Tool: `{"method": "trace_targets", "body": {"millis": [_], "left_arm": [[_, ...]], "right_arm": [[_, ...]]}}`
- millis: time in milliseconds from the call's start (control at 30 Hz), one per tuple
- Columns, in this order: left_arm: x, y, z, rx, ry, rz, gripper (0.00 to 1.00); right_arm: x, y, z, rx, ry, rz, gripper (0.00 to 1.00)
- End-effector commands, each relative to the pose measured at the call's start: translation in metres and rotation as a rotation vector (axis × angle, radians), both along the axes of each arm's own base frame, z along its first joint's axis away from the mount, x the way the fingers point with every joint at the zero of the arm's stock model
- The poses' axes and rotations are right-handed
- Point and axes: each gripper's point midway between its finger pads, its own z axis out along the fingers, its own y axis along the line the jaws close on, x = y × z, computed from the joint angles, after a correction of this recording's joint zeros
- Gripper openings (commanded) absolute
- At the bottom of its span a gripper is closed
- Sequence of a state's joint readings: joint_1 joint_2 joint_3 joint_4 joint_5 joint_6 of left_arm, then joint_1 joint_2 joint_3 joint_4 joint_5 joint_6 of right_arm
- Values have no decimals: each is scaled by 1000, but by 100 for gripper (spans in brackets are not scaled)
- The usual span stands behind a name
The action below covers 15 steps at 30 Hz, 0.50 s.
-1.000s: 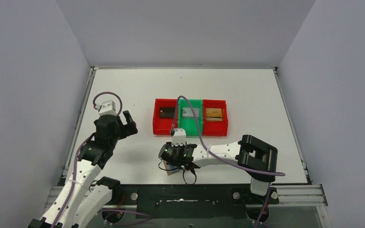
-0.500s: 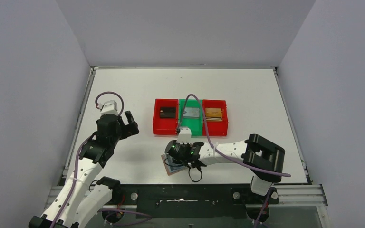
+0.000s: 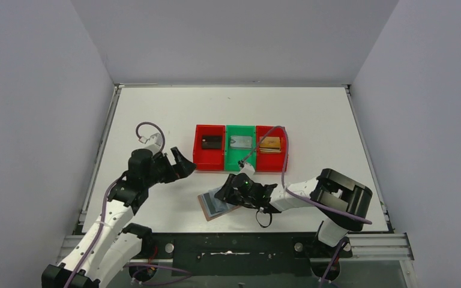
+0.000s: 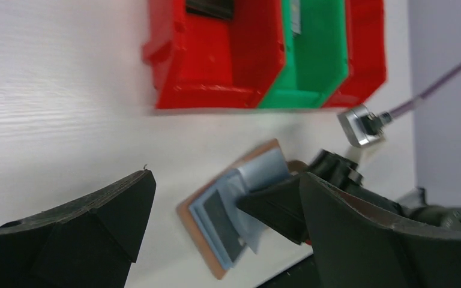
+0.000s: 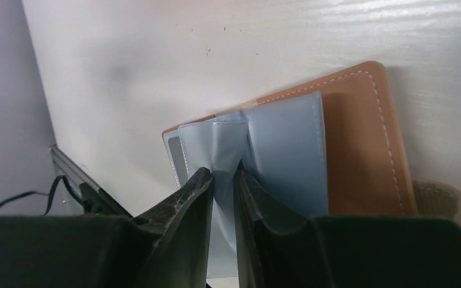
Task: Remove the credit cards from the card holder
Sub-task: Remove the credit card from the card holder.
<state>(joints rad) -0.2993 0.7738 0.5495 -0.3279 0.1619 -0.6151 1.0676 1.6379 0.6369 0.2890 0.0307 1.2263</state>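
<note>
From above, my left gripper hangs wide open just left of the bins, which hold cards. My right gripper is down on the holder, which lies open near the table's front edge.

Left wrist: the holder lies lining up, below the bins.

Right wrist: my narrow jaws pinch the holder's blue inner flap.
</note>
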Motion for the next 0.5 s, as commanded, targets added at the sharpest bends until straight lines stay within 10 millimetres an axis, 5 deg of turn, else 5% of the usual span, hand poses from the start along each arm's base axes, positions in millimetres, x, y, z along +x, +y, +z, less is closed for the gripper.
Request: {"method": "trace_targets", "body": {"millis": [0, 100, 233, 467], "left_arm": [[-33, -69, 28, -416, 44, -301, 90], [-48, -85, 18, -486, 102, -386, 85], [-61, -98, -10, -369, 194, -406, 83], [-70, -120, -30, -317, 243, -393, 79]], "right_arm": [[-4, 3, 14, 168, 25, -23, 20], [-4, -2, 12, 235, 48, -50, 20], [-6, -8, 7, 278, 66, -74, 21], [-10, -27, -5, 322, 93, -138, 24]]}}
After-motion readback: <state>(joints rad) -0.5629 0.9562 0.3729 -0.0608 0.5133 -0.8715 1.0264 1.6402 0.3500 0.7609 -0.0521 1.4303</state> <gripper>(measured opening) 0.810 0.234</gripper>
